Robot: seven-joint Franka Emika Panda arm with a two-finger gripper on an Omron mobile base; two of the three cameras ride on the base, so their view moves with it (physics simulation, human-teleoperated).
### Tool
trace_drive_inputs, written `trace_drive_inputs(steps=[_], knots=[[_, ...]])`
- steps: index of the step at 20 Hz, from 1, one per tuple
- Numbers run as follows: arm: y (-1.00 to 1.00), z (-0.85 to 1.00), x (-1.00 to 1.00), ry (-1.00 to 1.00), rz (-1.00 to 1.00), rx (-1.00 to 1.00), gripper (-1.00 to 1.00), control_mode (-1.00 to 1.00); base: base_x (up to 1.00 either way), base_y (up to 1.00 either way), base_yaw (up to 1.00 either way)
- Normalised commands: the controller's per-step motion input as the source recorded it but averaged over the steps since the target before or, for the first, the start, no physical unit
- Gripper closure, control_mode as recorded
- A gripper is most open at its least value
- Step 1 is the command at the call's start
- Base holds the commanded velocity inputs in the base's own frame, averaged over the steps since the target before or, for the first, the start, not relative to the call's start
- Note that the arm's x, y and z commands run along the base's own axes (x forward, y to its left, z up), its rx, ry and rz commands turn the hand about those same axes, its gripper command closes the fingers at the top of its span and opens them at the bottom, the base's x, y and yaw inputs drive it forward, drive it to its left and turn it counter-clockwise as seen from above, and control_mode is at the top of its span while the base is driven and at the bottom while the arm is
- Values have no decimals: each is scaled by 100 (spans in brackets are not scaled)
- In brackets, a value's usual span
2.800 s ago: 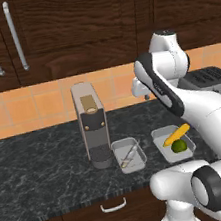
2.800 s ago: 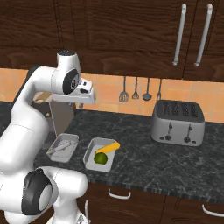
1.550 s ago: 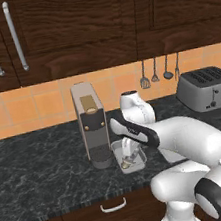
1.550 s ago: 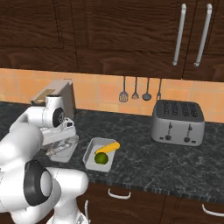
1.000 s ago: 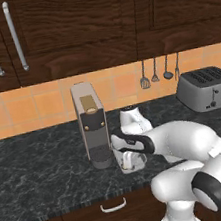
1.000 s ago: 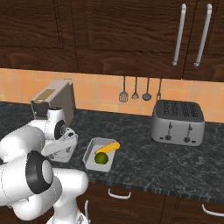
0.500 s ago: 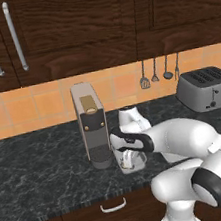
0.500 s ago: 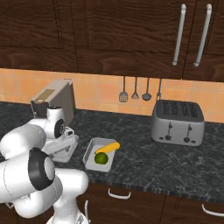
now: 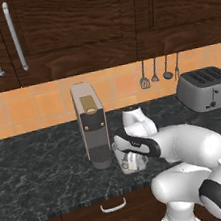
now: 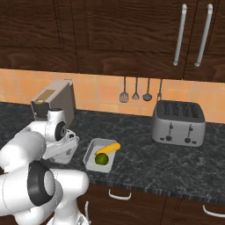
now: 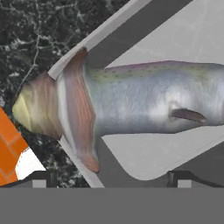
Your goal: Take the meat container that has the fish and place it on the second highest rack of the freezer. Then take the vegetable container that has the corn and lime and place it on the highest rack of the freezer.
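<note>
Dark wood wall cabinets (image 9: 84, 25) ran across the top, with long grey bar handles (image 10: 180, 34). Below them lay a backsplash of orange tiles (image 9: 36, 106). The desk (image 9: 36, 170) was black stone with pale veining, and base cabinets with curved silver pulls (image 9: 113, 205) stood under it. Beyond the fingers (image 11: 40, 178) stood a tall grey coffee machine (image 9: 91, 125). Well to the side of the fingers sat a grey four-slot toaster (image 10: 178, 123), and four utensils (image 10: 135, 90) hung on the tiles. Light was even and soft.
</note>
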Motion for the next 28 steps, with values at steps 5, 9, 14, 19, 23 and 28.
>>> trace_drive_inputs(steps=[5, 9, 14, 19, 23, 28], knots=[[-3, -13, -9, 0, 0, 0, -100, -100, 0, 0, 0], [0, -19, 4, 0, 2, 0, -100, -100, 0, 0, 0], [4, -50, 14, 0, 8, 0, -100, -100, 0, 0, 0], [6, -28, 10, 0, 6, 0, 100, -100, 0, 0, 0], [8, -11, 0, -6, 0, -1, 100, -100, 0, 0, 0], [-3, 67, -30, -5, -1, 0, 100, -100, 0, 0, 0]])
